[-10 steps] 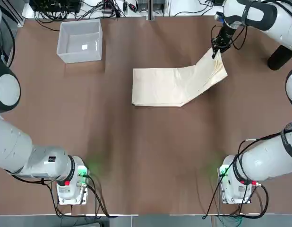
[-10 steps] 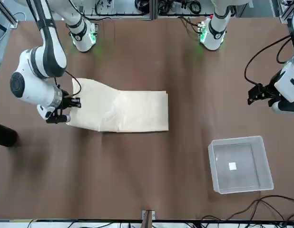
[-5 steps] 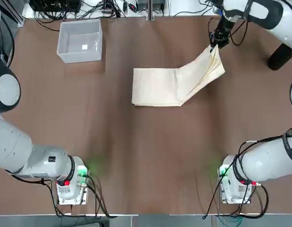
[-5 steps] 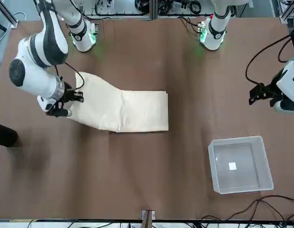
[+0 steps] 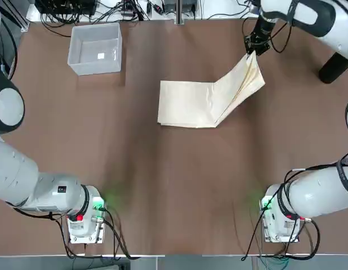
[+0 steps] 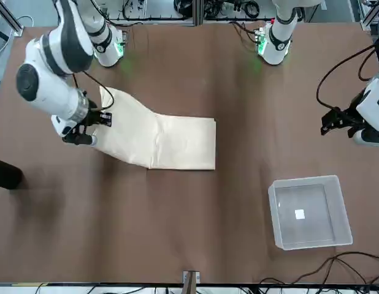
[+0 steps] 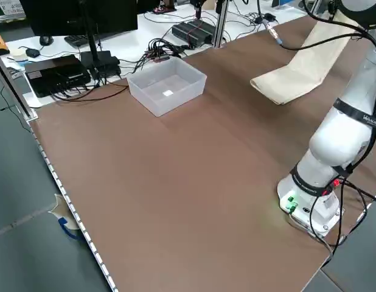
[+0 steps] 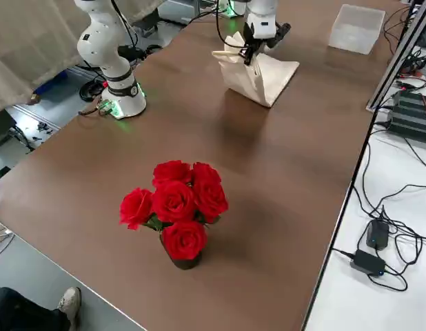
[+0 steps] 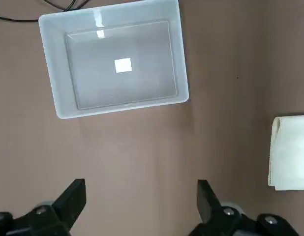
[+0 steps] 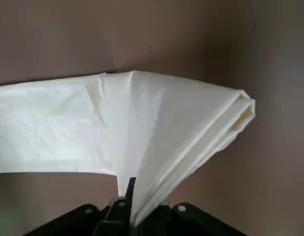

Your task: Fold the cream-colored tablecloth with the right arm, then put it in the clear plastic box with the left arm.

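Tablecloth (image 5: 188, 104): cream, layered; one part flat on table (image 5: 163, 185), other end raised, bent away from robot. Clear plastic box (image 5: 96, 49): upright on table, left of tablecloth; white label inside. Right gripper (image 10: 131, 206): clamped on tablecloth's raised corner. Left gripper (image 9: 142, 196): jaws apart, grasping nothing, near box.

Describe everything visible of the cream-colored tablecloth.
The tablecloth is plain, pale cream fabric, already folded into a layered strip with light creases. One end lies flat on the brown table; the other rises at an angle, its stacked edges showing, with a corner pinched in the right gripper above the table's far right area. The left gripper isn't touching it.
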{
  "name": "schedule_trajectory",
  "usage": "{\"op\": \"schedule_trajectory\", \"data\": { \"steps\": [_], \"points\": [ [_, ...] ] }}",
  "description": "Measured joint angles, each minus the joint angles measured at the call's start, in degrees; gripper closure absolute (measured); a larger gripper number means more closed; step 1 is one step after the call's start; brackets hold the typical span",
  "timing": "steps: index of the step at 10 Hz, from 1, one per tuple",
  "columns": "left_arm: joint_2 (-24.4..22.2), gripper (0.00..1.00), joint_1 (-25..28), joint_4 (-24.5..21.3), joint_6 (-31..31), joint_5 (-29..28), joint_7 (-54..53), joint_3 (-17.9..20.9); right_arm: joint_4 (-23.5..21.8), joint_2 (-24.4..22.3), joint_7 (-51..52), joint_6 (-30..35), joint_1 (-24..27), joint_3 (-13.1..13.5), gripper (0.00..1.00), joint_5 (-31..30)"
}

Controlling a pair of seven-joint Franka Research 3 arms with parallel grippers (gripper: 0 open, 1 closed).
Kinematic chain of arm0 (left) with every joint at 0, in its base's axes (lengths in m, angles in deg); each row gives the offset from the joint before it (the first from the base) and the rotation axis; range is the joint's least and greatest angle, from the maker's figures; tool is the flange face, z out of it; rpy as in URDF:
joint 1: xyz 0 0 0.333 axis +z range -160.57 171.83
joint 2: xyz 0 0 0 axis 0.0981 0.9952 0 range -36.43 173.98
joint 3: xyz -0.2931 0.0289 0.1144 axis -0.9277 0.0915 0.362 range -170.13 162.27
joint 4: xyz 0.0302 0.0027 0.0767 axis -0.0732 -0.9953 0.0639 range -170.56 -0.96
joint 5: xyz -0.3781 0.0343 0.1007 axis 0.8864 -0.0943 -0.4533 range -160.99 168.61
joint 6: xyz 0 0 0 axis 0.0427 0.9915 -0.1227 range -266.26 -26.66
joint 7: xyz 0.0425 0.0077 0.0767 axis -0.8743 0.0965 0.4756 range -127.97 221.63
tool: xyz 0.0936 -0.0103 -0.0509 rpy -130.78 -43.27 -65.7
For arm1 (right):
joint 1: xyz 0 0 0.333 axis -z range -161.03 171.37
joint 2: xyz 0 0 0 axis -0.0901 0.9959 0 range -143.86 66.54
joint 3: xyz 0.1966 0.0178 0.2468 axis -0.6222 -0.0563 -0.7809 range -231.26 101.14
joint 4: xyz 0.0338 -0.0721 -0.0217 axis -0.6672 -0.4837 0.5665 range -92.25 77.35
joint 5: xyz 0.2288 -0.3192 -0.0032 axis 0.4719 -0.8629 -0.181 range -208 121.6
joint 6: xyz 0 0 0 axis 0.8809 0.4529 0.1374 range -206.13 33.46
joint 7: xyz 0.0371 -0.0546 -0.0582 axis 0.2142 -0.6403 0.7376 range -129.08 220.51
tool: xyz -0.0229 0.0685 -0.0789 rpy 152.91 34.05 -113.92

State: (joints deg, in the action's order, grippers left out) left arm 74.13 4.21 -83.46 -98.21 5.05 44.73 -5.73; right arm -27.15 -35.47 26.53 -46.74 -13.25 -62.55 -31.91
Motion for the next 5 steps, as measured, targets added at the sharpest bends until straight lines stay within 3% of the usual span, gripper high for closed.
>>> {"op": "schedule_trajectory", "data": {
  "steps": [5],
  "points": [
    [0.1, 0.00, 0.0, 0.0, 0.0, 0.0, 0.0, 0.0, 1.4, 0.0, -5.2, -0.5, -4.8, -0.1, 0.96, -1.5]
  ]
}}
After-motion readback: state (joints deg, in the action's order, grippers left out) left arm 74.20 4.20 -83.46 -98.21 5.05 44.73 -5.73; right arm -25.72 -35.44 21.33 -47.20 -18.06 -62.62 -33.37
